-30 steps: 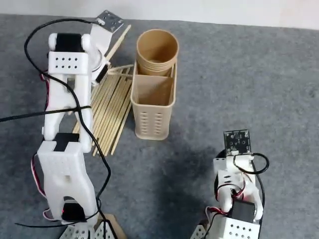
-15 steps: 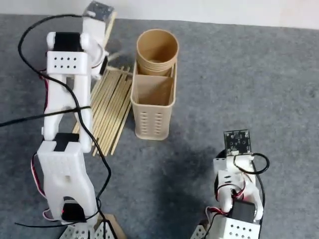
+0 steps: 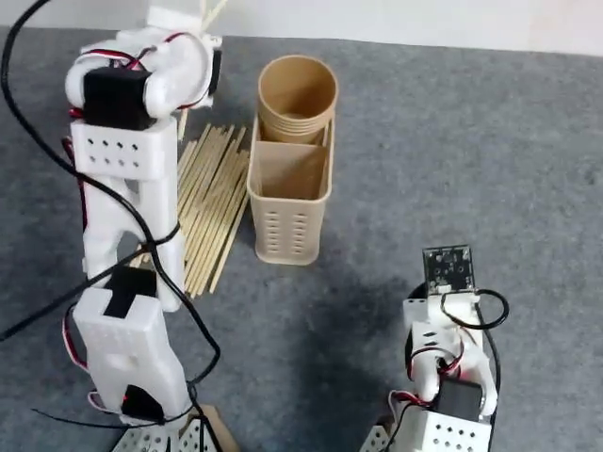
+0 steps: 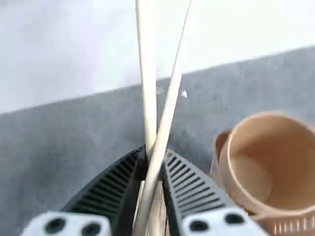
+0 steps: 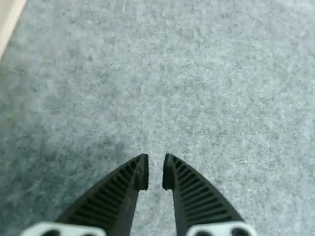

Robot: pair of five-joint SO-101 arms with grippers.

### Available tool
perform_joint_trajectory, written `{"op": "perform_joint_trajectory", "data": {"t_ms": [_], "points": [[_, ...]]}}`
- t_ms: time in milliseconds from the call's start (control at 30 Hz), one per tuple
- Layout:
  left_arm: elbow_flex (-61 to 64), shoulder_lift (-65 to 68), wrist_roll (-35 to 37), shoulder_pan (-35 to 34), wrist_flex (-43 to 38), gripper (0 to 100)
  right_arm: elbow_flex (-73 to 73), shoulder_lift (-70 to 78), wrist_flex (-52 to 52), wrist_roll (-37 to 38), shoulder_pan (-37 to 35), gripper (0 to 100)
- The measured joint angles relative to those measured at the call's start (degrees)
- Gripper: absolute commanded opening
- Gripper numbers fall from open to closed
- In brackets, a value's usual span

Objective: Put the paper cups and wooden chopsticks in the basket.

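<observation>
Right gripper (image 5: 153, 176) sits low over the grey, carpet-like table cover (image 5: 206, 73). Its black ribbed jaws are drawn almost together, with only a thin slit between them and nothing held. Its white arm (image 3: 443, 377) is folded up at the near edge of the table in the high view.

Farther out, near the middle, stands the beige, perforated plastic basket (image 3: 287, 235) with two compartments. The nearer compartment shows its bare floor. The farther one holds a nested stack of tan paper cups (image 3: 297, 89), upright, with the rim above the basket's wall.

Just beside the basket, a loose pile of pale wooden chopsticks (image 3: 209, 202) lies flat on the cover. The pile runs roughly along the basket's long side and lies partly under the white left arm (image 3: 122, 198).

At the far edge, beyond the pile, the left gripper (image 4: 153, 158) is clamped on two thin wooden chopsticks (image 4: 146, 73), held up off the cover. The two sticks cross just past the fingertips and point toward the pale strip (image 4: 59, 44) behind the table. In the left wrist view, the stack of cups sits close by, to one side of the jaws.
</observation>
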Motion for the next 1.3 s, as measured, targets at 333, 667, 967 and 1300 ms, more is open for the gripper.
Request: {"op": "perform_joint_trajectory", "data": {"t_ms": [333, 667, 967, 1300], "points": [[-10.73, 0.00, 2.29, 13.10, -0.35, 0, 0.00, 0.00, -0.62, 0.00, -0.09, 6.7], [-11.96, -7.38, 3.96, 19.25, 11.87, 0, 0.00, 0.00, -0.62, 0.00, -0.09, 6.7], [19.34, -33.32, 5.19, 27.43, 11.69, 0, 0.00, 0.00, -0.62, 0.00, -0.09, 6.7], [54.42, -45.19, 5.27, 21.36, -19.16, 0, 0.00, 0.00, -0.62, 0.00, -0.09, 6.7]]}}
